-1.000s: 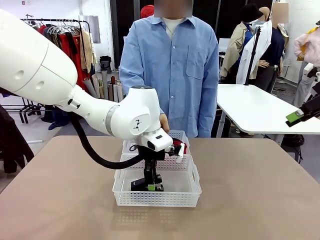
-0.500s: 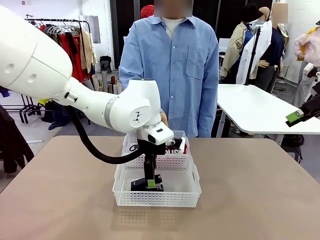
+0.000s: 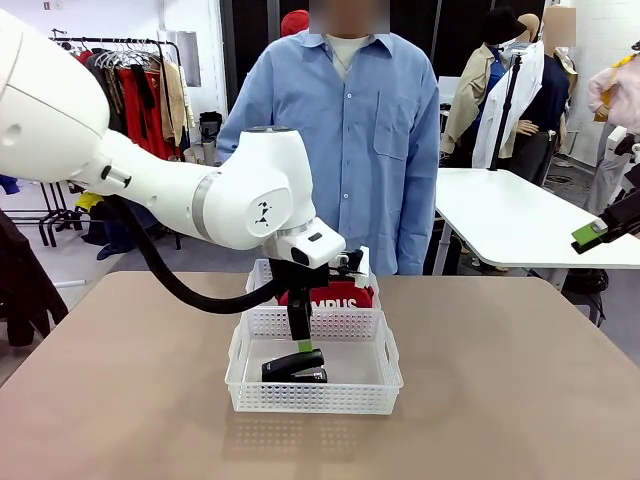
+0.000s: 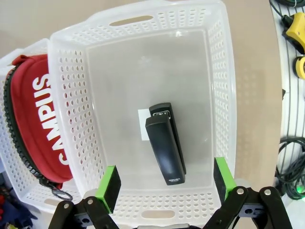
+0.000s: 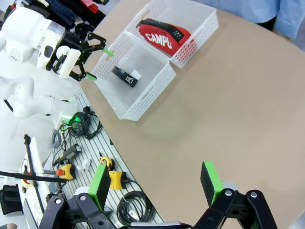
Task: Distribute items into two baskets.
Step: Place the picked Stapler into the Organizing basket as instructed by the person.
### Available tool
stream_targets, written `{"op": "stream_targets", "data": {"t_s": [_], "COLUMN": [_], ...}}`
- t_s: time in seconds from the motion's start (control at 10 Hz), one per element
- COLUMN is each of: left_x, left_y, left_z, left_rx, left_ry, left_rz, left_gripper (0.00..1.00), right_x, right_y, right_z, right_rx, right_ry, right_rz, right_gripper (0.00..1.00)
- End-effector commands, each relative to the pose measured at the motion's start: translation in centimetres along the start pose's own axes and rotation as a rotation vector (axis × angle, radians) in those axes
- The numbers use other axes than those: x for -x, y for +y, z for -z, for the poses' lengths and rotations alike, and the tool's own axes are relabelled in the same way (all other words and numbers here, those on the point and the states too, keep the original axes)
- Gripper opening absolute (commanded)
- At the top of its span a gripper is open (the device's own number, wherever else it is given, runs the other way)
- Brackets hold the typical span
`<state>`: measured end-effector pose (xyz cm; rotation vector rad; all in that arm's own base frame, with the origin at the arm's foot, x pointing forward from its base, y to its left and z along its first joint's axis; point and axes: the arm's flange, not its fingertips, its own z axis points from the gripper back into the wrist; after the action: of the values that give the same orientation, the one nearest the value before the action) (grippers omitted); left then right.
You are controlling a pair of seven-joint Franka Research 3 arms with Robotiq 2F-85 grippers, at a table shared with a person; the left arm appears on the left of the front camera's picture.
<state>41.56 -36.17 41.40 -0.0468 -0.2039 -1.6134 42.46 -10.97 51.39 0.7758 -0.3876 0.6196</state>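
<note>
On the floor of the nearer basket [image 4: 219, 71], the black stapler [image 4: 165, 143] lies flat and free; it looks a small, stiff, fairly dense thing with smooth sides that could slip, best pinched across its narrow body near the middle. In the farther basket [image 3: 262, 273], touching the nearer one, the red pouch [image 3: 330, 297] leans on edge, soft and light, likely to give under pressure, so its bulk or strap suits a grip. Above the nearer basket the left gripper [image 4: 166, 179] hangs with jaws spread and empty, while the right gripper [image 5: 155, 181], well apart over the table [image 5: 228, 95], also stands spread and empty.
</note>
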Motion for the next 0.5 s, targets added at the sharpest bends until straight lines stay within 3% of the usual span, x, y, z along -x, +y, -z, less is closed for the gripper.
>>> {"op": "stream_targets", "data": {"t_s": [0.0,0.4], "left_x": [-0.20,-0.20], "left_y": [0.32,0.32], "left_z": [0.15,0.15], "left_rx": [0.010,0.010], "left_ry": [0.001,0.001], "left_rz": [-0.001,-0.001], "left_gripper": [1.00,1.00], "right_x": [-0.37,-0.37], "right_y": [0.09,0.09], "right_z": [-0.19,-0.19], "right_rx": [-0.003,-0.003], "right_ry": [0.005,0.005], "right_rz": [-0.005,-0.005], "right_gripper": [1.00,1.00]}}
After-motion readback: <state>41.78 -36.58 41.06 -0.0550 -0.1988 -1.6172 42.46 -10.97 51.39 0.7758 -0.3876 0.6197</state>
